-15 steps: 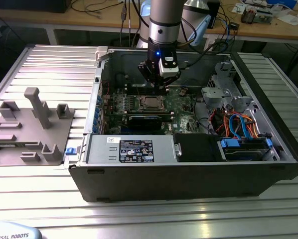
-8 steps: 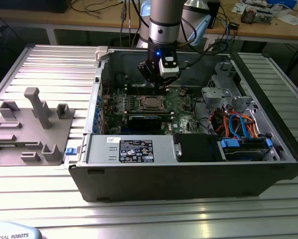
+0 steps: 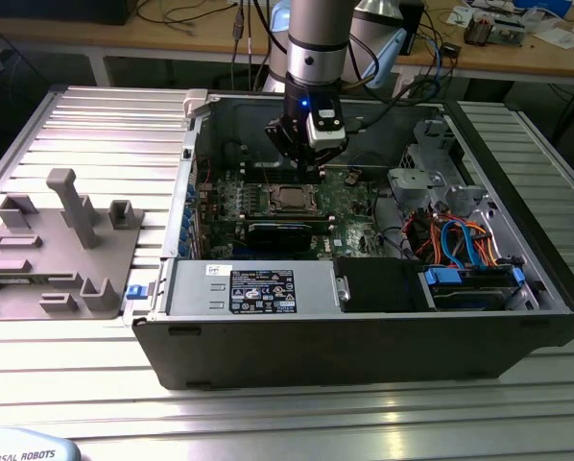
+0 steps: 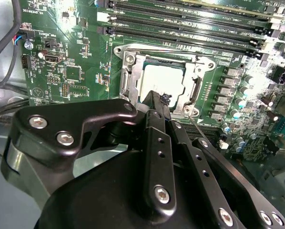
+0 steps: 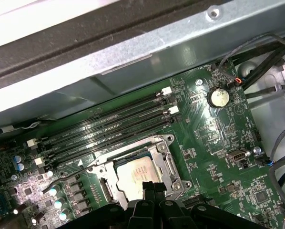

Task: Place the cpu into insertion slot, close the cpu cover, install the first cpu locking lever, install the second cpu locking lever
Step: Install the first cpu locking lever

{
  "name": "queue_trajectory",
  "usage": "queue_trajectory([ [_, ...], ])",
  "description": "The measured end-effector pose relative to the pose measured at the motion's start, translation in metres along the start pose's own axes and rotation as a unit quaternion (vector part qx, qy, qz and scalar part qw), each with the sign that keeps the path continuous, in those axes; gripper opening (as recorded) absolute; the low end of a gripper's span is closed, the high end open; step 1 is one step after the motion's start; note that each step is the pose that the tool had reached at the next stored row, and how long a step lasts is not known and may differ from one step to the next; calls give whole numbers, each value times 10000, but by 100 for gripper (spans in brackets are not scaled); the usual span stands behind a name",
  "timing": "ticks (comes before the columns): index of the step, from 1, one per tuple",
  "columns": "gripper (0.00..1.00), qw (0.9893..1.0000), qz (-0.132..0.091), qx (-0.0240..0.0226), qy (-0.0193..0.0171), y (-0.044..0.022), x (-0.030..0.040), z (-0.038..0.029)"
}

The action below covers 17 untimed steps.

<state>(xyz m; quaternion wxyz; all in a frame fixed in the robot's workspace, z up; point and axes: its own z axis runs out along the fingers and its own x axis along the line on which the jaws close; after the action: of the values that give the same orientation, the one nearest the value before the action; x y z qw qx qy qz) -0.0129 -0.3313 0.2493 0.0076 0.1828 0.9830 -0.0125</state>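
The cpu [image 3: 289, 199] [image 4: 162, 79] [image 5: 137, 174] lies flat in the insertion slot [image 3: 289, 208] on the green motherboard, its silver-grey top showing. The cpu cover [image 4: 128, 82] [image 5: 103, 187] lies down over it, framing the chip with its window. My gripper [image 3: 304, 169] [image 4: 157, 97] [image 5: 150, 186] hangs just above the socket's edge in both wrist views. Its black fingers [image 4: 154, 143] are pressed together and hold nothing. A thin metal lever rod [image 4: 196, 129] runs out from the socket corner beside the fingers.
The motherboard [image 3: 349, 197] sits deep in an open computer case [image 3: 364, 346] with tall walls. Long black memory slots [image 5: 109, 131] run beside the socket. Drive cages and bundled cables [image 3: 455, 240] stand on the exterior view's right. A grey fixture plate [image 3: 57, 250] lies outside the case.
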Motion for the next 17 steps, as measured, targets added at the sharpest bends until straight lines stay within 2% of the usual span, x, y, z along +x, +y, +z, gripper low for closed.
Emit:
queue_trajectory([
  [12, 11, 10000, -92, -18, 4, 0, 0, 0],
  [17, 11, 9997, -228, -21, 2, 0, 0, 1],
])
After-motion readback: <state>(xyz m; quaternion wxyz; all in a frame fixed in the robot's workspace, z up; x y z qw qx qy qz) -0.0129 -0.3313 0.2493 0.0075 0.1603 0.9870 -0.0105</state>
